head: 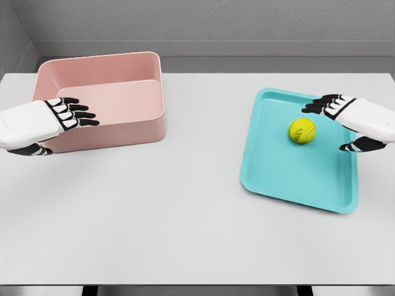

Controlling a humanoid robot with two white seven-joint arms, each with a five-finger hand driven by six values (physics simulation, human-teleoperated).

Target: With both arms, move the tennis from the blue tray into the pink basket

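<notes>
The right hand (345,114), fingers (316,106) spread and empty, hovers beside the tennis ball (302,130) lying on the blue tray (290,179), poised to grasp, while the open left hand (58,117) waits at the pink basket (123,65).

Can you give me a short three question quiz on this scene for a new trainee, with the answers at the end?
1. True or false: the tennis ball lies in the pink basket.
2. Which hand is nearer the ball? A) left hand B) right hand
3. Fill in: the ball rests on the ____ tray.

Key:
1. False. It lies on the blue tray, on the white table, apart from the basket.
2. B. The right hand hovers open over the tray just beside the ball, not touching it; the left hand hovers open over the basket.
3. Blue.
</notes>
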